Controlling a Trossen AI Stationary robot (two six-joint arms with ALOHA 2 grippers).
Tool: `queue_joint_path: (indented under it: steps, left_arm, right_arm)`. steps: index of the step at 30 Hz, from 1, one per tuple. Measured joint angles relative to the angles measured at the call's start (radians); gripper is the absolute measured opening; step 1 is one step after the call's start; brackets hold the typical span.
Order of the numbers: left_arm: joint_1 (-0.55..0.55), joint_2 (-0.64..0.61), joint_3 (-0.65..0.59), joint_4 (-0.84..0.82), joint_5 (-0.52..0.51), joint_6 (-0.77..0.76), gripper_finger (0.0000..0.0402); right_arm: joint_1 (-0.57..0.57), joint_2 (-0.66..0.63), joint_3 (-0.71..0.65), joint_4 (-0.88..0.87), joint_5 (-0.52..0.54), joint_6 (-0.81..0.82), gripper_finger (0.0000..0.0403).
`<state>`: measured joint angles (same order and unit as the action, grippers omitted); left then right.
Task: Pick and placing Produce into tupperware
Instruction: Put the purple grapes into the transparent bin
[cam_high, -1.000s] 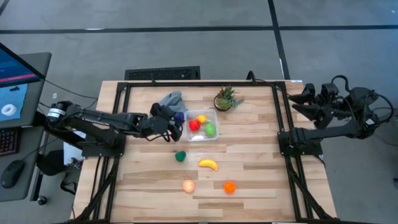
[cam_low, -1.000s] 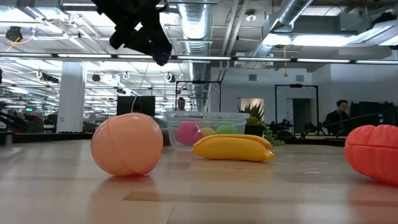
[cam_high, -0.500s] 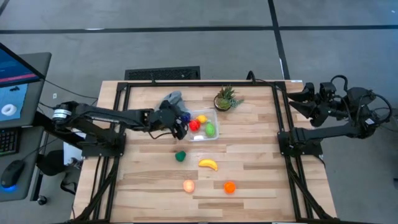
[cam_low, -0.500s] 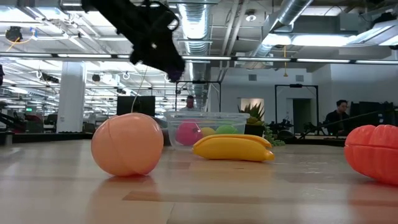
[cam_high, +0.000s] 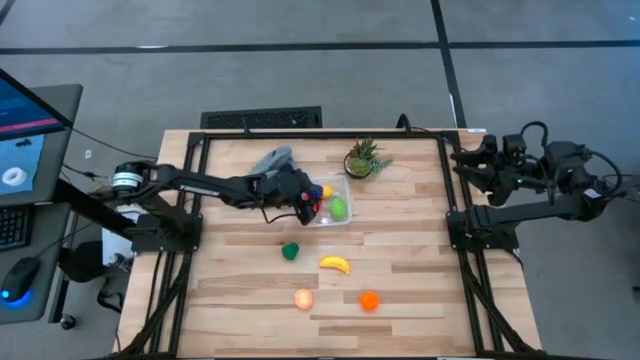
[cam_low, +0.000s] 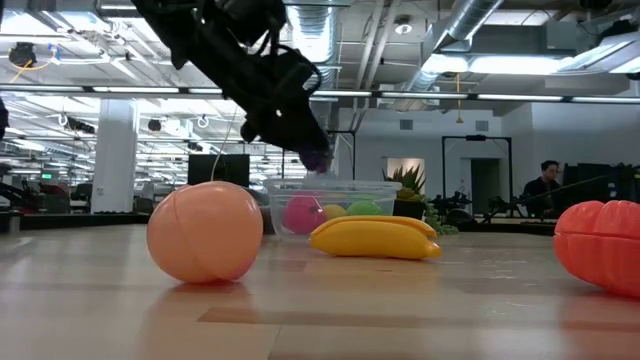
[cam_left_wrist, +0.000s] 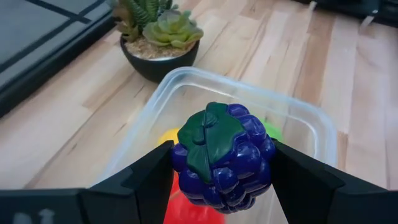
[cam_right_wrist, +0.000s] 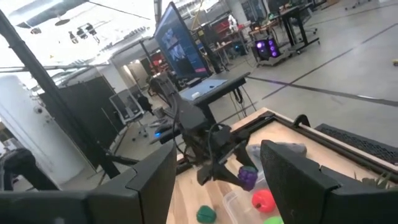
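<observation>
Standing room: lying open is the wood table (cam_high: 420, 250) on its right half, nothing between the tupperware (cam_high: 333, 218) and the right frame rail.
Edges: sitting toward the table's far side is the clear tupperware, with a potted plant (cam_high: 362, 158) just beyond its far right corner and a grey cloth (cam_high: 275, 160) to its far left, near the far edge.
Near side: lying well apart on the near half are a dark green piece (cam_high: 290, 251), a yellow banana (cam_high: 335, 264), a peach fruit (cam_high: 303, 298) and an orange piece (cam_high: 370, 300).
Left arm: reaching from the left frame across to the tupperware's left rim, stretched nearly flat and long.
Left gripper: hanging over the container's left side is the left gripper (cam_left_wrist: 221, 171), its fingers (cam_left_wrist: 146, 180) pinching a purple grape bunch (cam_left_wrist: 221, 158) with a green leaf on top, held in the air above the open box.
Inside the box: showing are a red piece (cam_low: 300, 213), a yellow piece (cam_high: 325, 190) and a light green piece (cam_high: 339, 208).
Right arm: waiting folded beyond the table's right edge, the right gripper (cam_high: 462, 165) hanging over the far right corner with its fingers spread and holding nothing.
Room: stretching behind the table is a large hall with pipes overhead, a person (cam_low: 545, 185) sitting far off at the right, and a monitor (cam_high: 25, 125) on a desk to the left.
</observation>
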<state>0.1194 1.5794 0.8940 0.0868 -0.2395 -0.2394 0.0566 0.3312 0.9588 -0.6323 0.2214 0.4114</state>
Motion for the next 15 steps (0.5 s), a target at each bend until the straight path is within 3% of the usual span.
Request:
queue_joint_path:
  steps: [15]
  left_arm:
    - [0.050, 0.178, 0.153, 0.024, 0.130, 0.055, 0.0229]
  right_arm:
    - [0.000, 0.012, 0.000, -0.003, 0.001, 0.000, 0.0256]
